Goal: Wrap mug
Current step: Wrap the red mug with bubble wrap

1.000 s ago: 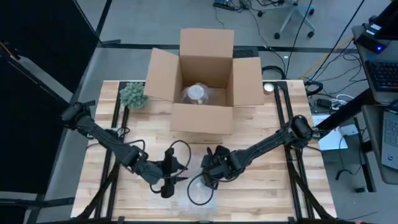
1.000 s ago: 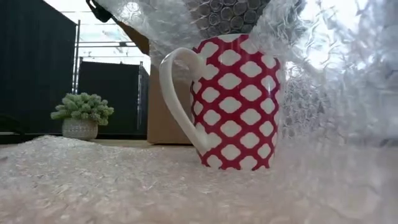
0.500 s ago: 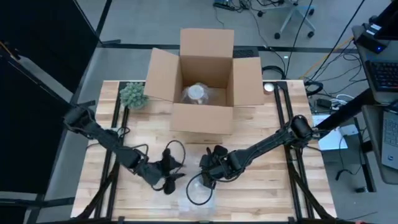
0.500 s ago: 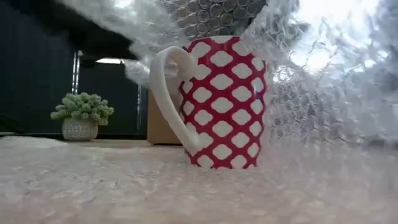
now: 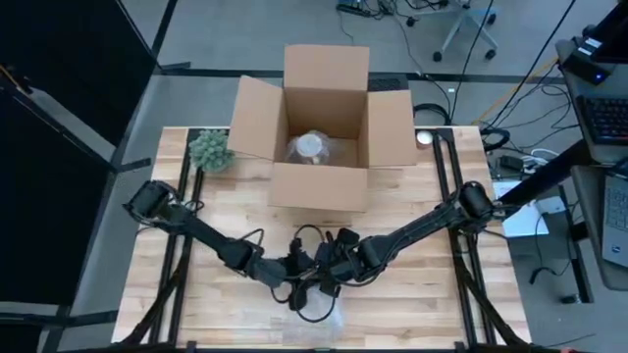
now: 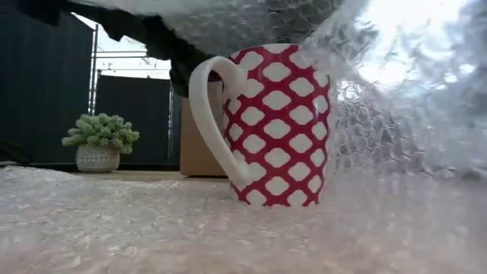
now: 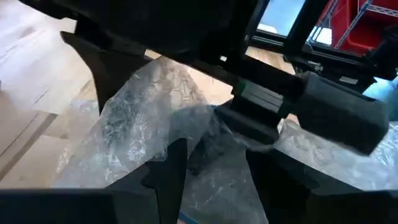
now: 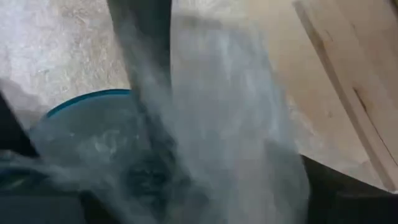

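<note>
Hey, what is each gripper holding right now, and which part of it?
The right gripper is open at the bubble wrap above the mug. The left gripper is at the wrap too; its hold cannot be told.

Even overhead light on the pale wooden table point(image 5: 422, 294); backlit glare whitens the clear bubble wrap point(image 6: 411, 84); the right wrist view is blurred close up.

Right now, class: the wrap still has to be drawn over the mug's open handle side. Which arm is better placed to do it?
Probably the left. In the low view the mug stands upright, bubble wrap covering the side away from its handle. In the high view the left gripper sits beside the right gripper over it.
</note>
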You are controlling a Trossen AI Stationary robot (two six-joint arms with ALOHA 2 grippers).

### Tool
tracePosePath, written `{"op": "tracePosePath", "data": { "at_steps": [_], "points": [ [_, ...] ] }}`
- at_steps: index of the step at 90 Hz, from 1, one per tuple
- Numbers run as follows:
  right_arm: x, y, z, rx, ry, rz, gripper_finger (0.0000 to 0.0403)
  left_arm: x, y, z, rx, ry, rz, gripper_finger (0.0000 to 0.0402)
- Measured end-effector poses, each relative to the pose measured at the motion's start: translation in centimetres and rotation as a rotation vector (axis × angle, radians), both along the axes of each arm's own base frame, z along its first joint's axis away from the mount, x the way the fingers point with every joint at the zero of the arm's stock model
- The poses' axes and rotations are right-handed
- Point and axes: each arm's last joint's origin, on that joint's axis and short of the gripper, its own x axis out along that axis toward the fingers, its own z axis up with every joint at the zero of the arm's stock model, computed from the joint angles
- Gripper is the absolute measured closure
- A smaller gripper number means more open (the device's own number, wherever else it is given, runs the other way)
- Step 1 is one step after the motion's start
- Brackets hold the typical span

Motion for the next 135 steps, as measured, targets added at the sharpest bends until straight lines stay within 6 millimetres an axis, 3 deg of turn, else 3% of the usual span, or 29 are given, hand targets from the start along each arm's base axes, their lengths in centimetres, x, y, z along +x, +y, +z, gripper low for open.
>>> {"op": "tracePosePath", "data": {
  "at_steps": [11,37,52,68,90,100,135],
  "points": [
    [-0.4,-0.3,1.5,0.044,0.002,0.016,0.0179,0.0,0.0,-0.1,0.008,0.015,-0.002,0.0240],
    [-2.7,-0.5,7.3,0.102,-0.024,0.090,0.0179,-0.1,0.0,-0.3,0.002,0.026,-0.007,0.0240],
    [-4.8,1.6,8.8,0.146,-0.014,0.210,0.0179,-0.1,0.0,-0.4,0.002,0.029,-0.007,0.0240],
    [-6.6,5.4,8.4,0.108,-0.021,0.327,0.0179,-0.1,0.0,-0.4,0.002,0.030,-0.007,0.0240],
    [-6.9,9.4,5.7,-0.192,-0.100,0.455,0.0179,-0.1,-0.1,-0.4,0.000,0.028,-0.008,0.0240],
    [-6.4,9.9,5.2,-0.266,-0.143,0.460,0.0179,-0.1,-0.1,-0.4,-0.001,0.028,-0.009,0.0240],
    [-5.9,10.0,5.0,-0.270,-0.176,0.431,0.0178,-0.1,-0.1,-0.3,-0.008,0.016,-0.010,0.0240]
  ]
}}
